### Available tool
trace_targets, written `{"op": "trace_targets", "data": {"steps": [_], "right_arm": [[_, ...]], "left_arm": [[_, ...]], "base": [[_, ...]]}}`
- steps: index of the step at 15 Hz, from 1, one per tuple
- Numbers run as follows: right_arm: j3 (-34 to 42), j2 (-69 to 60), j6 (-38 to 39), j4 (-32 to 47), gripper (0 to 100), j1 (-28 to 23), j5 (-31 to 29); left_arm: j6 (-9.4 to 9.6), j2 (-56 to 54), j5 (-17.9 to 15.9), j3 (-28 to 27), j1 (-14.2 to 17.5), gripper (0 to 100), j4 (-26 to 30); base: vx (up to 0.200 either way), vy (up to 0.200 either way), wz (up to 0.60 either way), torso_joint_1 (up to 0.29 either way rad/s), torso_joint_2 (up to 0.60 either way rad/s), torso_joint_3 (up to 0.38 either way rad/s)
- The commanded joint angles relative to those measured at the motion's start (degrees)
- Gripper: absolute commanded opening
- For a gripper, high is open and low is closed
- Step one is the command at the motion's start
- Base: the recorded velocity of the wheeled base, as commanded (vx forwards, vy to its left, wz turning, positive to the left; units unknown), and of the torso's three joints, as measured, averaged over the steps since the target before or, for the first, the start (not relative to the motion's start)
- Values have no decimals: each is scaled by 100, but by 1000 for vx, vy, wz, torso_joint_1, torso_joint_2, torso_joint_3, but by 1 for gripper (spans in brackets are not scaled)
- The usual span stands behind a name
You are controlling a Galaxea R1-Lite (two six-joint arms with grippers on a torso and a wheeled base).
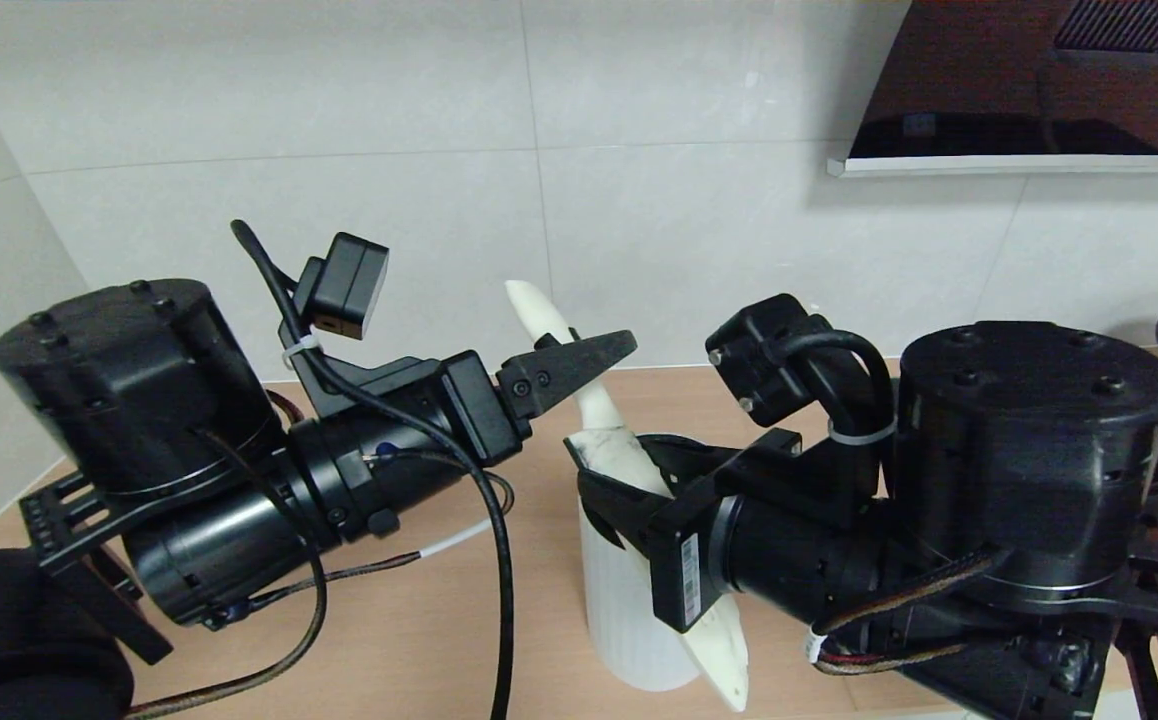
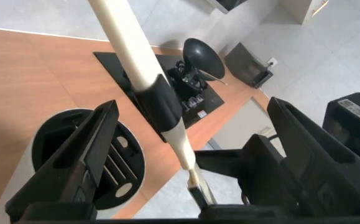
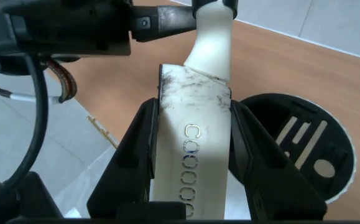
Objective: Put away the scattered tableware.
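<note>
One kitchen knife (image 1: 614,445) hung by the utensil holder (image 1: 629,620), blade clamped in our right claw (image 3: 192,124), likely for stowing; our left claw (image 2: 192,109) gaped around its handle.

No print can be read, not even on the barcode sticker (image 1: 691,583).

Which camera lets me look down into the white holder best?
The right wrist view: it looks down on the holder, showing its black insert and slots. The left wrist view shows that top too, but a finger of the left gripper crosses it. The head view shows its white wall, partly behind the right gripper and knife.
</note>
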Motion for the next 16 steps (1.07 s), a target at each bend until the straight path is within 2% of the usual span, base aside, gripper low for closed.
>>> {"op": "trace_targets", "data": {"steps": [1,4,5,16], "right_arm": [[15,20,-1,-6,0,9,1],[59,20,-10,-23,0,9,1],[59,20,-10,-23,0,27,1],[147,-24,-10,-260,0,115,-17]], "left_arm": [[-3,-17,1,2,1,100,-4],[-3,9,10,11,1,100,-4],[-3,36,10,11,1,0,-4],[-12,53,10,-15,1,0,-13]], "base": [[0,0,0,0,0,0],[0,0,0,0,0,0],[0,0,0,0,0,0],[0,0,0,0,0,0]]}}
